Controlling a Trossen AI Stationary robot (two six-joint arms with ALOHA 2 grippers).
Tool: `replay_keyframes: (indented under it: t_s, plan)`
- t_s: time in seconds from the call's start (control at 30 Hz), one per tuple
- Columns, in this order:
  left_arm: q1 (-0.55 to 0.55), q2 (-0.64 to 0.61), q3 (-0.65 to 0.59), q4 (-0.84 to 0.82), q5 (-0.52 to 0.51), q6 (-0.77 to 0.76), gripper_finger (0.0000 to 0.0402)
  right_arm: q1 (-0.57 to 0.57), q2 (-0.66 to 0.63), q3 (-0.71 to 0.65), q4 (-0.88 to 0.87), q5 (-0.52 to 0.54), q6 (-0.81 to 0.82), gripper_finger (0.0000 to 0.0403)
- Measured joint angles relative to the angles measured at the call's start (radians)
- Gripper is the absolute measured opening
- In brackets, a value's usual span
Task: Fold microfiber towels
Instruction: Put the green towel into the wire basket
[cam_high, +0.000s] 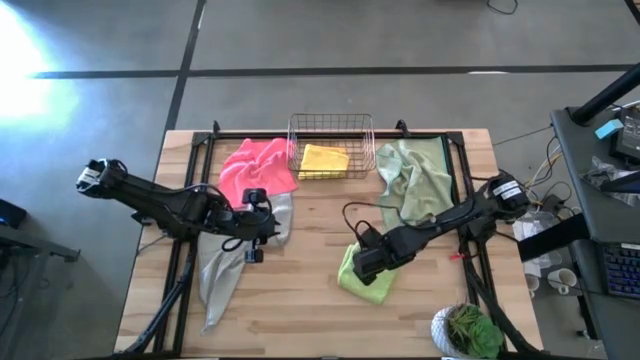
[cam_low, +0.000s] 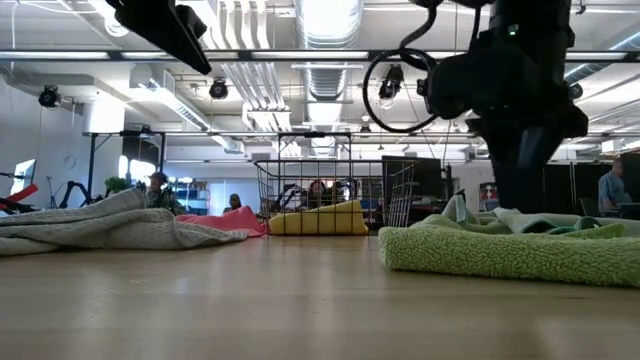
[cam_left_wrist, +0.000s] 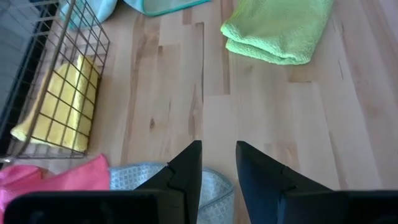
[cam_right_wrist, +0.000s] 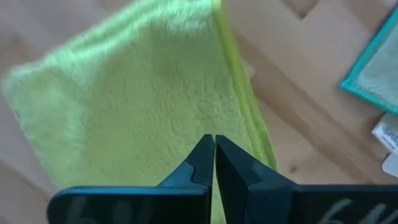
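Observation:
A folded lime green towel (cam_high: 360, 287) lies on the table right of centre. My right gripper (cam_right_wrist: 214, 142) is shut and hovers just above it. A light grey towel (cam_high: 222, 270) lies crumpled at the left, and a hot pink towel (cam_high: 255, 165) lies behind it. My left gripper (cam_left_wrist: 217, 152) is open and empty, raised above the grey towel's right edge (cam_left_wrist: 211, 186). A yellow towel (cam_high: 325, 160) lies folded in the wire basket. A pale sage towel (cam_high: 412, 180) lies crumpled at the far right. My right gripper holds its shut fingertips (cam_right_wrist: 205, 155) just above the top face of the folded lime towel (cam_right_wrist: 186, 118), near the towel's long edge. The fingers come from above, slanting from the table's right side. The towel lies flat on the table.
The wire basket (cam_high: 330, 140) stands at the far edge, in the middle. A potted plant (cam_high: 468, 330) stands at the near right corner. Black frame rails (cam_high: 462, 160) run along the table's sides. Bare wood (cam_high: 300, 300) lies between the grey and lime towels.

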Motion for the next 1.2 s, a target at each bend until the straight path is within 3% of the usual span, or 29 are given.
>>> replay_keyframes:
  t_s: [0.37, 0.63, 0.8, 0.97, 1.07, 1.2]
  plan:
    - [0.0, 0.056, 0.0, 0.016, 0.0, -0.058, 0.0084, -0.018, 0.063, -0.083, 0.224, -0.158, -0.21, 0.0008]
    - [0.0, 0.057, 0.0, 0.035, -0.008, -0.058, 0.0084, -0.074, 0.09, -0.099, 0.359, -0.182, -0.144, 0.0008]
    - [0.0, 0.056, 0.0, 0.054, -0.009, -0.059, 0.0084, -0.118, 0.119, -0.092, 0.441, -0.148, 0.044, 0.0008]
    - [0.0, 0.059, 0.0, 0.061, -0.013, -0.058, 0.0084, -0.131, 0.137, -0.094, 0.548, 0.019, 0.273, 0.0008]
    - [0.0, 0.059, 0.0, 0.06, -0.014, -0.054, 0.0084, -0.132, 0.142, -0.098, 0.632, 0.099, 0.329, 0.0008]
    - [0.0, 0.059, 0.0, 0.06, -0.015, -0.049, 0.0084, -0.132, 0.142, -0.098, 0.673, 0.118, 0.363, 0.0008]
